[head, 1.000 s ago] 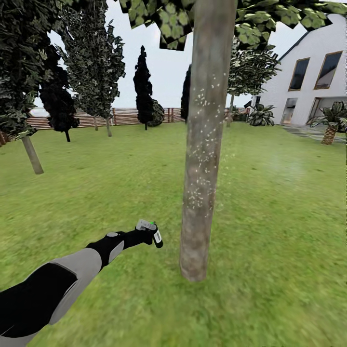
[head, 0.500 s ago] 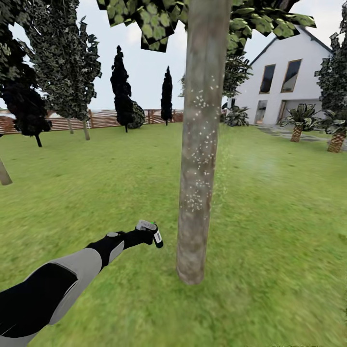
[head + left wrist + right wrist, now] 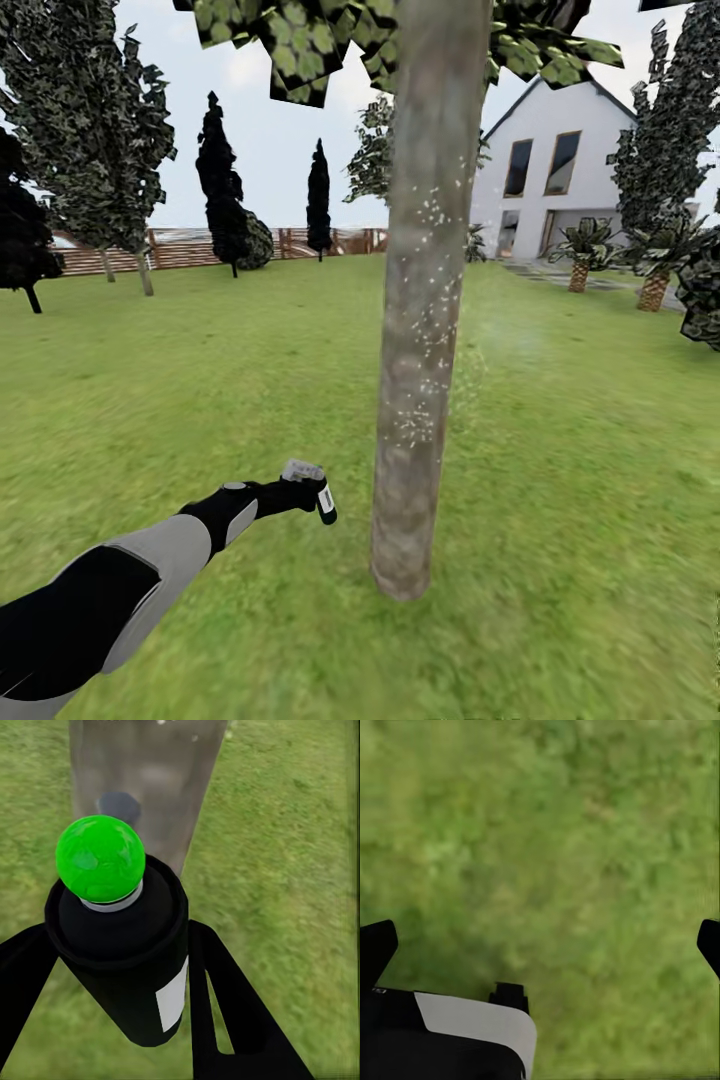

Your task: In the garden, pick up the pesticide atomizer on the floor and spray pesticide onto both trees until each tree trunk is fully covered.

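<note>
Atomizer (image 3: 124,952) in left pincer (image 3: 312,490) | trunk (image 3: 418,330) just beside | lawn (image 3: 200,380) around

- The black pesticide atomizer (image 3: 326,501), green-topped and white-labelled, sat at lower centre-left.
- The grey-brown tree trunk (image 3: 418,330) stood upright at centre, speckled white.

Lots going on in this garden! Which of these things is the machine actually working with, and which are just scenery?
Part of the job:
- small black spray bottle with a green top, held between the left fingers
- thick grey-brown tree trunk, flecked with white droplets

Just scenery:
- green lawn
- white house
- brown slatted fence
- dark cone-shaped trees
- low palm-like plants
</note>
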Robot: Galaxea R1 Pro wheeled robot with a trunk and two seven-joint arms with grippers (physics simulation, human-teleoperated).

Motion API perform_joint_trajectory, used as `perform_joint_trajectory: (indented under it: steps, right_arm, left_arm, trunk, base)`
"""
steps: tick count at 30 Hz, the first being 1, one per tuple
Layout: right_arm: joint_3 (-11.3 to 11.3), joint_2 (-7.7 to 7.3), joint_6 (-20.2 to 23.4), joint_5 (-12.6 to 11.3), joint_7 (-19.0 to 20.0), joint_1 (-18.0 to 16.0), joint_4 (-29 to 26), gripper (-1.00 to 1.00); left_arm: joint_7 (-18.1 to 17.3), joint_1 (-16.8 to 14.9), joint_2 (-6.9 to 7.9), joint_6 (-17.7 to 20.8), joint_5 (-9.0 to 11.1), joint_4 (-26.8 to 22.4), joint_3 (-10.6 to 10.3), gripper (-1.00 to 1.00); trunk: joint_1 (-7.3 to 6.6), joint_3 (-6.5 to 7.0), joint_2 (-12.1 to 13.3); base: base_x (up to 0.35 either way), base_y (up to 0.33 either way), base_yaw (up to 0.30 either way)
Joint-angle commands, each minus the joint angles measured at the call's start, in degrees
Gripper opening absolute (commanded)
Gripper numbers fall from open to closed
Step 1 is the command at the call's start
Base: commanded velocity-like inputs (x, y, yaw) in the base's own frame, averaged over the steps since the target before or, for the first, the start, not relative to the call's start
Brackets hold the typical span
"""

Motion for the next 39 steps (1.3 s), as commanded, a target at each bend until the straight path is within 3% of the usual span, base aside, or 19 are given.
perform_joint_trajectory:
  steps: [1,19,39]
  right_arm:
    - [0.0,-0.01,0.0,0.0,0.0,0.0,0.0,1.0]
    - [0.0,0.0,0.0,0.0,0.0,0.0,0.0,1.0]
    - [0.0,0.26,0.0,0.0,0.0,0.0,0.0,1.0]
  left_arm:
    - [0.19,0.0,0.0,-0.07,-0.07,-0.01,0.07,-1.0]
    - [0.13,0.0,-0.27,-0.07,-0.08,-0.01,-0.56,-1.0]
    - [0.04,0.0,-0.35,-0.07,-0.12,0.08,-0.57,-1.0]
  trunk:
    - [0.0,0.03,0.0]
    - [0.0,0.08,0.0]
    - [0.0,0.65,0.0]
  base:
    - [0.079,0.35,-0.28]
    - [0.151,0.326,-0.204]
    - [0.004,0.349,-0.245]
